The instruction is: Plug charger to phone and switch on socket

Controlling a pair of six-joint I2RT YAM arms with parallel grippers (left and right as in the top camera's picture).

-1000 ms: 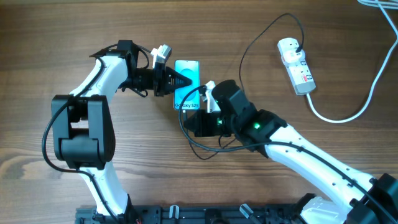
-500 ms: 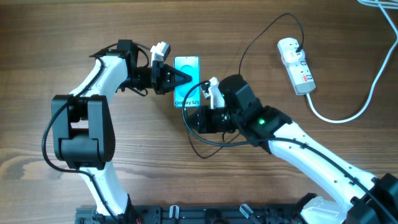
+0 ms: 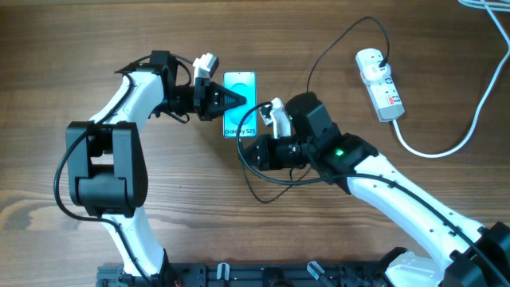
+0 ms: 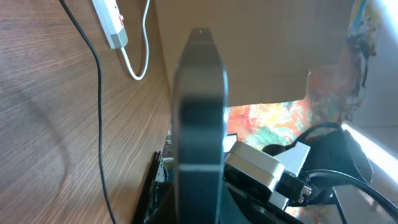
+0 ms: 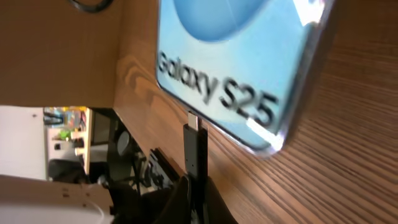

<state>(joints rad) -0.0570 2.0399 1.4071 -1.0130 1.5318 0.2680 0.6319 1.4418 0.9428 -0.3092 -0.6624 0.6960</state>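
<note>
- The phone (image 3: pixel 240 104) was a small slab with a thin silver frame and a teal-and-white screen. It sat screen-up right at the tips of the left claw (image 3: pixel 237 101), whose jaws were pinched closed on its side edge.
- The charger (image 5: pixel 194 148) was a thin black cable ending in a short black plug with a metal tip. The right claw (image 5: pixel 191 196) was clamped on that plug, which stuck out straight beyond its fingertips.
- The socket (image 3: pixel 379 84), a white strip with rounded ends and red switches, lay well apart from both claws, out past the right arm.
- Only the right wrist view showed the metal tip right at the phone's bottom edge, under the "Galaxy S25" lettering. Whether it was seated in the port could not be told.
- The overhead view had that meeting point just beyond the right claw's tips, partly crossed by a cable. It alone showed the cable's whole run, arcing from the socket and looping on the table (image 3: pixel 398 227) beside the right wrist.
- The left wrist view gave a blurred dark column ahead of the lens, where the phone could not be made out. The socket and cable showed far off on the wood.
</note>
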